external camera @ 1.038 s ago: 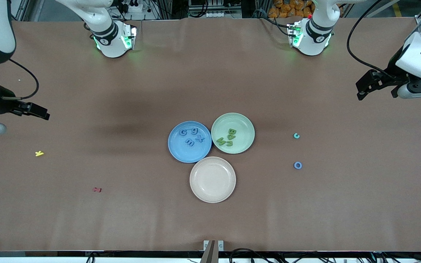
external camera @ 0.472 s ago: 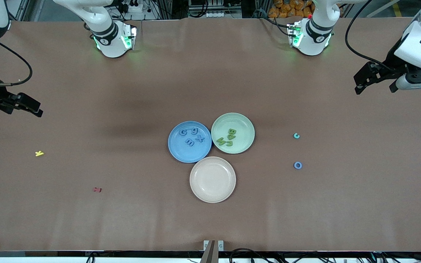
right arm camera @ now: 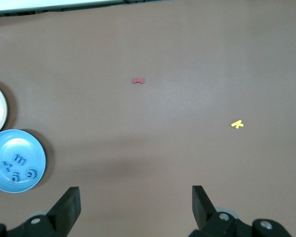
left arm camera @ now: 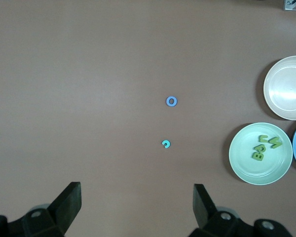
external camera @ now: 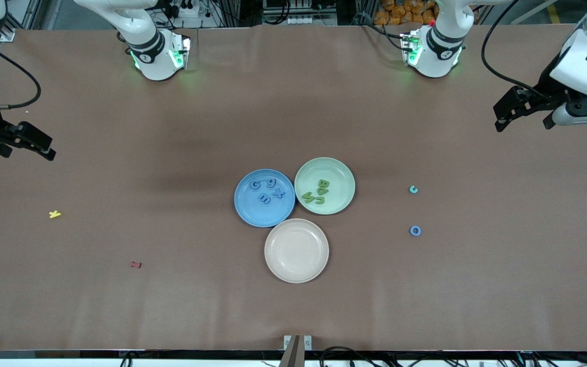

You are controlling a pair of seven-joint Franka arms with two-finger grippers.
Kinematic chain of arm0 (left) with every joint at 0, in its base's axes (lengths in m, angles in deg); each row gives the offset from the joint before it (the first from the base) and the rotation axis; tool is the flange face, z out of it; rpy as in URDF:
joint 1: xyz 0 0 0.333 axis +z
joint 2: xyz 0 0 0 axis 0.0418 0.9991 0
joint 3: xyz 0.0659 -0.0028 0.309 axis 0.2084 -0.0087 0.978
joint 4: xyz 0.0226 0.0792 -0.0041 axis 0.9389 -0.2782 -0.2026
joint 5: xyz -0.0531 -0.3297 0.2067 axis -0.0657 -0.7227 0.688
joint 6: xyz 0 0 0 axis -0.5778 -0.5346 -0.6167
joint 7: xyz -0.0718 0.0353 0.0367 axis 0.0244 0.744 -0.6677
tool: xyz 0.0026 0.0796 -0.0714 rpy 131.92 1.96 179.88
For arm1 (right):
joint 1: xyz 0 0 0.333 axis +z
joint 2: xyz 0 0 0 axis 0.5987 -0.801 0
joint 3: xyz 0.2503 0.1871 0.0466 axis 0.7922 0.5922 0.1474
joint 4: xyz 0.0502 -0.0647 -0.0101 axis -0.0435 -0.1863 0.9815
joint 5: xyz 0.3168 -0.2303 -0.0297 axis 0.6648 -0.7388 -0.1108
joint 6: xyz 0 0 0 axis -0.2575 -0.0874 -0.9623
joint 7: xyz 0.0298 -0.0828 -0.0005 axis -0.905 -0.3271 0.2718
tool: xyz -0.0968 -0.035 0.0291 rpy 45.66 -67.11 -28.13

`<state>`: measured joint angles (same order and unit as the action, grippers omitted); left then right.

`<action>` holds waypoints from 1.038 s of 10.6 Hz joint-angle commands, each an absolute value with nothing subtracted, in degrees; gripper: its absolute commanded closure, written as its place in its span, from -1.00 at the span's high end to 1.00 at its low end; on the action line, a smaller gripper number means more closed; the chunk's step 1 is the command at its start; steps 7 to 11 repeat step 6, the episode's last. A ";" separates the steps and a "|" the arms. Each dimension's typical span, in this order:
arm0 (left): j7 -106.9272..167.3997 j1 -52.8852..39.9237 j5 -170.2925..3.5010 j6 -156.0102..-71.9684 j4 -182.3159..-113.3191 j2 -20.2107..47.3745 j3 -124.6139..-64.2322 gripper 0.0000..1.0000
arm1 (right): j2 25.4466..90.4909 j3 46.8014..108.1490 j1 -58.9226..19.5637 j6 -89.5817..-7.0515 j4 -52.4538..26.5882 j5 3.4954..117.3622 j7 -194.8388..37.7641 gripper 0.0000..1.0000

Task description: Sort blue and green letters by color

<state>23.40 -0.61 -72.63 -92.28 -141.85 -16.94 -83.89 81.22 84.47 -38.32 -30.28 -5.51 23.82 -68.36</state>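
Note:
Several blue letters [external camera: 271,189] lie in the blue plate [external camera: 252,214], and several green letters [external camera: 319,190] lie in the green plate [external camera: 342,176]. A blue O [external camera: 415,231] and a teal C-shaped letter [external camera: 413,189] lie loose on the table toward the left arm's end. Both show in the left wrist view, the O [left arm camera: 171,101] and the C [left arm camera: 166,143]. My left gripper [external camera: 523,125] is open and empty, high over the table's left-arm end [left arm camera: 137,197]. My right gripper [external camera: 27,151] is open and empty over the right-arm end [right arm camera: 135,197].
An empty beige plate [external camera: 296,251] touches the two coloured plates on the side nearer the front camera. A tiny yellow letter [external camera: 55,214] and a tiny red letter [external camera: 135,264] lie toward the right arm's end of the brown table.
My right gripper has drawn outward toward the right arm's end of the table. My left gripper shifted slightly, then held still. The letters and plates have not moved.

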 commanded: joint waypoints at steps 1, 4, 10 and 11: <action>24.03 -0.24 -73.44 -91.31 -141.09 -17.05 -83.92 1.00 | 81.70 84.51 -38.45 -28.50 -3.73 24.73 -68.58 1.00; 23.94 -0.16 -73.26 -90.96 -141.18 -17.14 -83.83 1.00 | 81.70 84.51 -38.45 -28.50 -3.91 24.73 -68.58 1.00; 24.03 -0.07 -73.17 -90.96 -141.09 -17.14 -83.48 1.00 | 81.70 84.42 -38.45 -28.50 -3.91 24.73 -68.58 1.00; 24.03 -0.07 -73.17 -90.96 -141.09 -17.14 -83.48 1.00 | 81.70 84.42 -38.45 -28.50 -3.91 24.73 -68.58 1.00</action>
